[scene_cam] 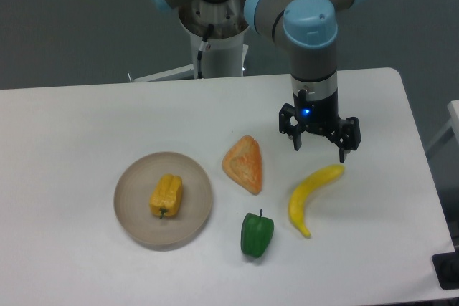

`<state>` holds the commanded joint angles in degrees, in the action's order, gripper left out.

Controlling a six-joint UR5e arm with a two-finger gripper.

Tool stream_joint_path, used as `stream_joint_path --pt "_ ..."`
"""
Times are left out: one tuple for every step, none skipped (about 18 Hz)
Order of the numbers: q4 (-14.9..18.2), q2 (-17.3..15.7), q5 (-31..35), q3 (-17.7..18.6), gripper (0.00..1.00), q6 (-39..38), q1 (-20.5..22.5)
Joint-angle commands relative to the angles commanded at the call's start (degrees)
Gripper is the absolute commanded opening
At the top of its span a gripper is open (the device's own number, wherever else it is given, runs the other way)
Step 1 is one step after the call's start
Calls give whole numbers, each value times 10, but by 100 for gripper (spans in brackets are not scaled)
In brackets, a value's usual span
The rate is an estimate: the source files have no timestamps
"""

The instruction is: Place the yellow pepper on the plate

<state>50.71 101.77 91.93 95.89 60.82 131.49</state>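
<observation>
The yellow pepper (166,196) lies on the round beige-grey plate (132,214) at the left of the table, its short green stem pointing toward the front. My gripper (320,148) hangs over the right side of the table, far to the right of the plate and high up, just behind the upper end of the banana. Its fingers are spread apart and hold nothing.
An orange triangular wedge (244,165) lies between the plate and the gripper. A yellow banana (311,195) lies under and in front of the gripper. A green pepper (257,234) stands near the front, right of the plate. The table's right edge is close to the banana.
</observation>
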Motion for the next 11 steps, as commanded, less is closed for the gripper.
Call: stream_joint_path --pt "-1 1 0 0 100 5 0" --pt "-1 3 0 -1 100 11 -1" --pt "-1 4 0 -1 100 17 -1" --pt "-2 9 0 -5 100 18 -1" --pt "-2 11 1 -11 100 18 -1" --pt "-1 16 1 -16 100 18 -1" --pt "-1 17 1 -17 100 17 -2" --pt "-1 17 1 -17 100 16 -2" --pt "-1 17 1 -18 100 16 -2" --pt "-1 17 1 -19 100 17 -2" --pt "-1 17 1 -20 100 16 -2"
